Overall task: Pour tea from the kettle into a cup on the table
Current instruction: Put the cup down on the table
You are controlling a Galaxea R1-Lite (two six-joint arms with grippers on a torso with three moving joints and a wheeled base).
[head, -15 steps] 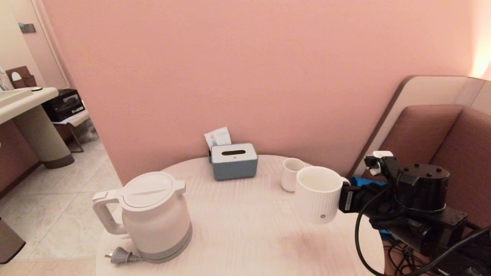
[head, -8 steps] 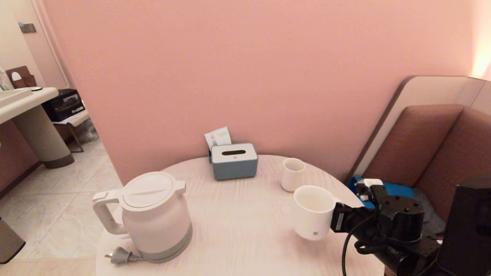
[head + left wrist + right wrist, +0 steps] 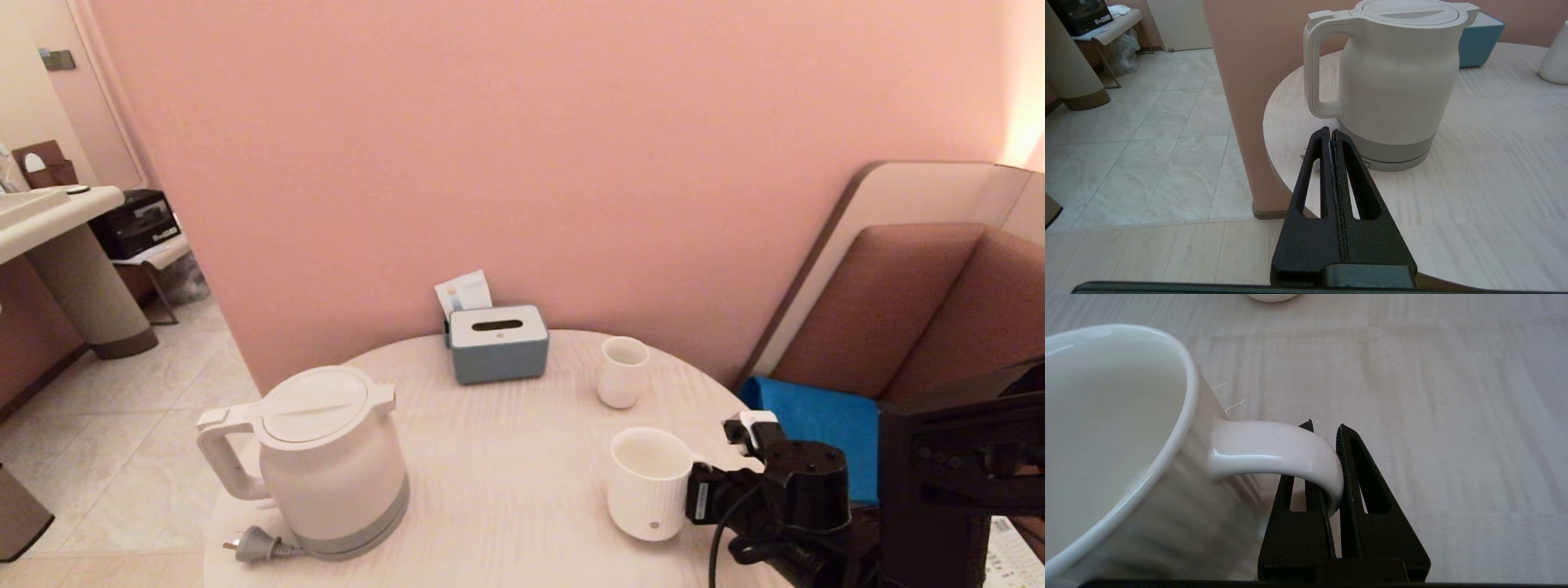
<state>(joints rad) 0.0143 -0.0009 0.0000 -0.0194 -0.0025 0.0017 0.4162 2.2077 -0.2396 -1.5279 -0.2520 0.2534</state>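
The white kettle (image 3: 326,457) stands on its grey base at the table's (image 3: 506,490) front left, lid shut and loop handle pointing left; any tea inside is hidden. The wide white cup (image 3: 649,486) is upright and low at the table's front right, and its inside shows no liquid. My right gripper (image 3: 699,483) reaches in from the right, shut on the cup's handle (image 3: 1274,451), one finger through the loop and one outside it. My left gripper (image 3: 1330,131) is shut and empty, just short of the kettle's (image 3: 1396,81) handle and base; it is out of the head view.
A grey-blue tissue box (image 3: 498,343) sits at the back of the table by the pink wall. A small handleless white cup (image 3: 622,371) stands behind the mug. The kettle's plug (image 3: 257,543) lies at the front left edge. A blue cloth (image 3: 824,416) lies on the sofa to the right.
My right arm has brought the cup down and toward the table's front, from hanging in the air near the small cup to table level. The kettle has not moved.
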